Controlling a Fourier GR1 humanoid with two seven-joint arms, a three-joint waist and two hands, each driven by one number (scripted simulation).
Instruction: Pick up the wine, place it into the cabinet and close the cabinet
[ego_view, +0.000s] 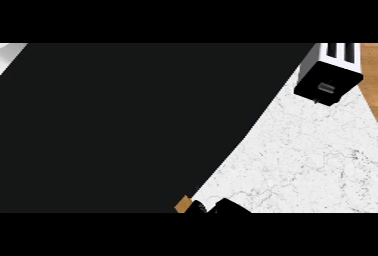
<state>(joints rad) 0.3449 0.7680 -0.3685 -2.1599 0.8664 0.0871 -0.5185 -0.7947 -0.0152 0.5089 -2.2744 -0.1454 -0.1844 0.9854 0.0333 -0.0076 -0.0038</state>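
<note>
A large black surface (125, 125) fills most of the head view, from the left edge to a slanted border; what it is cannot be told. Right of it lies the white marbled tabletop (310, 160). A black-and-white appliance (330, 75) stands at the upper right. A hand (218, 206) barely shows at the lower edge; which hand it is and the state of its fingers cannot be told. The wine and cabinet cannot be identified.

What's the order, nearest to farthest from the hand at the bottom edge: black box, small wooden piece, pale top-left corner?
From the hand:
1. small wooden piece, right beside it at the lower edge.
2. black box, upper right.
3. pale corner, far upper left.
</note>
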